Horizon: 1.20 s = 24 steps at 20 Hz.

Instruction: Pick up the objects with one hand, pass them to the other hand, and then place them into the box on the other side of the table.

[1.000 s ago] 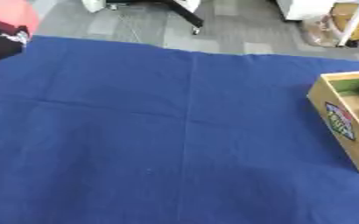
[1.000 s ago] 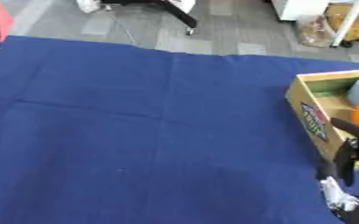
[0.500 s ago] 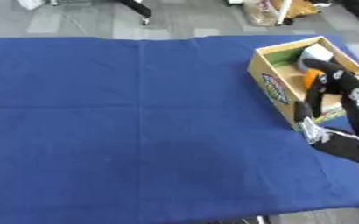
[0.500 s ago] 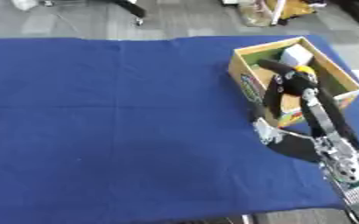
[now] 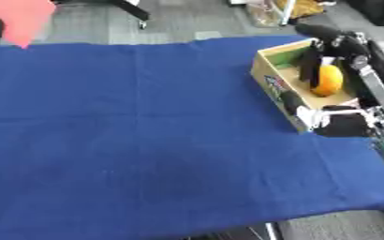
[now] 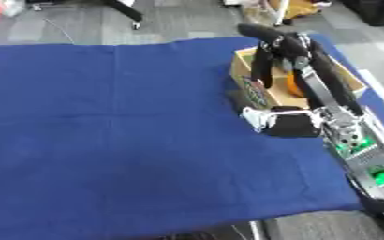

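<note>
Right hand [image 5: 322, 55] over cardboard box [image 5: 275, 82] at right edge of blue cloth [image 5: 146, 131], fingers clear of orange object [image 5: 328, 80] inside box. Object partly hidden by fingers. Left hand just in view at left edge.

A blue-clothed table [image 5: 129, 131] carries a cardboard box [image 5: 279, 89] at its right.

I get even, bright overhead light and no glare on the dark blue table cloth [image 5: 146, 131]; both views are soft with motion blur. Only faint shadows lie beside the open tan cardboard box [image 5: 276, 86].
</note>
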{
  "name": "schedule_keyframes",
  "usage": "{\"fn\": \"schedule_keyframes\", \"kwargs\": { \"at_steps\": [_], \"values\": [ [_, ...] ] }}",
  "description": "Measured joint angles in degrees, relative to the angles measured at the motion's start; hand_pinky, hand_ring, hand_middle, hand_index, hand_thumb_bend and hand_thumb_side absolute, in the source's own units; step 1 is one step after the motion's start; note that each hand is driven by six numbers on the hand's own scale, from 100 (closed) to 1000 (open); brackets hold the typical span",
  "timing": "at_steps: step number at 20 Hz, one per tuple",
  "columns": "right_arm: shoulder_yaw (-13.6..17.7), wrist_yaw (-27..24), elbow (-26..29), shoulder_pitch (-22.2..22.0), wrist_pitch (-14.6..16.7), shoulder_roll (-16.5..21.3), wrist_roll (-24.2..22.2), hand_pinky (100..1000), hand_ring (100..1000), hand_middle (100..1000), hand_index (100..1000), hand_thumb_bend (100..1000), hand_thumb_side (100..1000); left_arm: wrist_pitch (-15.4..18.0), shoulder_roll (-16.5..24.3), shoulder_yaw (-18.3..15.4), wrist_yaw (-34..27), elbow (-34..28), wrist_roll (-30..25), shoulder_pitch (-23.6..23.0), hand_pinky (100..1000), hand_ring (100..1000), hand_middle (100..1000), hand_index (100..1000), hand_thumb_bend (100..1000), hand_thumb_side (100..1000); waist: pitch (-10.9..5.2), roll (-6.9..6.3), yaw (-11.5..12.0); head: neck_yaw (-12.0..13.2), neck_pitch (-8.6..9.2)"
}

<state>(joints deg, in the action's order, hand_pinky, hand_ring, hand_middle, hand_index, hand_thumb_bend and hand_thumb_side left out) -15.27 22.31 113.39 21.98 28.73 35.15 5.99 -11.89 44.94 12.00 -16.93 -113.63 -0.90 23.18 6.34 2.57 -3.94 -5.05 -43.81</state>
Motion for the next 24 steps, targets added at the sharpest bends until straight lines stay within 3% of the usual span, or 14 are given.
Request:
{"fn": "schedule_keyframes", "kwargs": {
  "at_steps": [12,24],
  "values": [
    [-7.1,2.6,0.0,7.2,-2.3,-1.7,-5.8,195,189,244,908,413,407,0.2,-4.9,10.4,-2.8,0.0,-12.1,5.8,695,562,497,637,299,350,0.06,0.0,0.5,1.1,-0.01],
    [-12.0,-2.1,0.0,8.8,-7.3,-4.2,-10.0,124,130,169,901,414,428,-2.4,-5.9,15.3,-3.4,0.0,-14.8,9.5,695,568,507,645,258,391,0.07,0.0,1.2,1.8,-0.01]
  ]
}}
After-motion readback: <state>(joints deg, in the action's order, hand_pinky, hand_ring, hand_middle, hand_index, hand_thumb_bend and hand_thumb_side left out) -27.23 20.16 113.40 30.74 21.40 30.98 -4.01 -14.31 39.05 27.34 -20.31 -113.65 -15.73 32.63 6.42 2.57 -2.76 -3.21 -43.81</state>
